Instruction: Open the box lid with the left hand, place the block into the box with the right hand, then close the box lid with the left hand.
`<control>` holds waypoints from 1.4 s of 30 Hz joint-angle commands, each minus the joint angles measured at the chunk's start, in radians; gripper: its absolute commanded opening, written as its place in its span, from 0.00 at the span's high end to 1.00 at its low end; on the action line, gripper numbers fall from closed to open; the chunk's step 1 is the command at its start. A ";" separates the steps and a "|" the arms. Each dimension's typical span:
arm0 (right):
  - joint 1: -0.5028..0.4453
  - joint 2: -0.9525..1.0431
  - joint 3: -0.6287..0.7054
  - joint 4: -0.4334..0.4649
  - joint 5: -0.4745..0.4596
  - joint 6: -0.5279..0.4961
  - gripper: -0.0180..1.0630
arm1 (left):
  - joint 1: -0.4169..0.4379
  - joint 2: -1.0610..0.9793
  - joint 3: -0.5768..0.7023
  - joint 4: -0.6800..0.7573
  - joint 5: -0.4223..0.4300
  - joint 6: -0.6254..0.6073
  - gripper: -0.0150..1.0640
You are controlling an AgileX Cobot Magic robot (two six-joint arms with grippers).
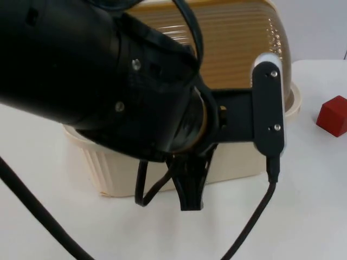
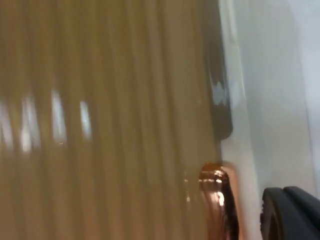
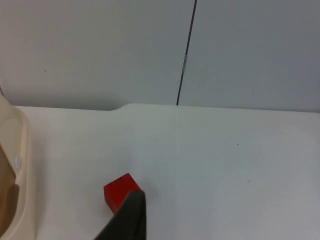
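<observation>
Top view: left arm reaches over the cream box point(image 1: 124, 173), its left gripper point(image 1: 191, 197) hanging at the box's near wall, below the amber ribbed lid point(image 1: 238, 43). Lid still down over the box. Cannot tell whether that gripper is spread or closed. Left wrist view has the lid's ribs close up, with a copper-coloured handle point(image 2: 220, 197) at its edge. Red block point(image 1: 333, 115) sits on the worktop point(image 1: 303, 216), well right of the box. Right wrist view looks straight at the block, so the right gripper is nearer to it; its opening cannot be judged. Right arm waits.
</observation>
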 commanded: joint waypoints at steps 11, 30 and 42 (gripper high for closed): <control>-0.002 0.001 -0.009 0.000 -0.006 0.003 0.02 | 0.010 0.005 0.004 0.011 0.047 -0.004 0.99; -0.002 0.001 -0.009 0.000 -0.006 0.003 0.02 | 0.010 0.005 0.004 0.081 0.132 -0.072 0.99; -0.002 0.001 -0.009 0.000 -0.001 0.003 0.02 | 0.010 0.005 0.004 0.098 0.156 -0.075 0.99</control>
